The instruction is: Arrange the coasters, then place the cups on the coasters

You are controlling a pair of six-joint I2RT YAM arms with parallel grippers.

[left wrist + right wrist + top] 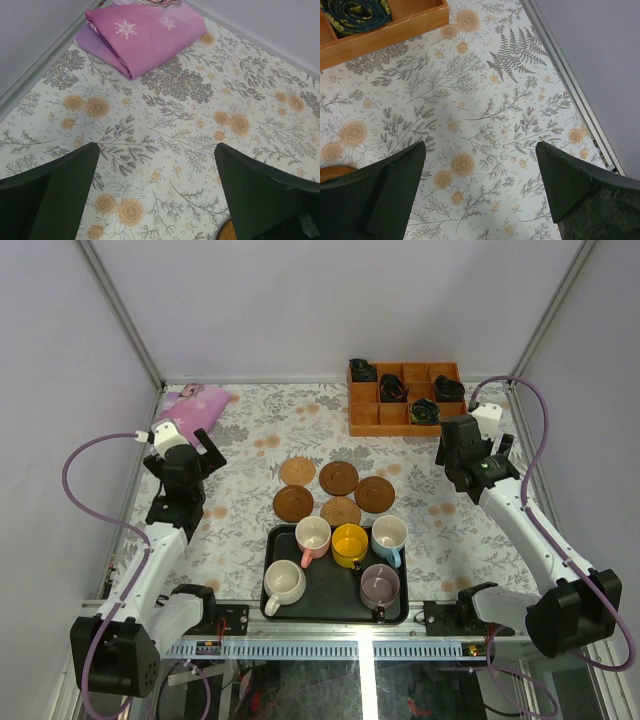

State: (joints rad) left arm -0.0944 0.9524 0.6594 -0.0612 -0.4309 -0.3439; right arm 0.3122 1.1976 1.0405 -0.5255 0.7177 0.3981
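Note:
Several brown coasters lie in a loose cluster on the flowered tablecloth, just behind the black tray. On the tray stand the cups: pink, yellow, light blue, cream-white and mauve. My left gripper hovers open over bare cloth, left of the coasters. One coaster's edge shows by its right finger. Right of the coasters, my right gripper hangs open with nothing in it, a coaster's edge showing at the left.
A folded pink cloth lies in the back left corner. An orange wooden compartment box with dark coiled items stands at the back right. Grey walls close in the left, back and right sides.

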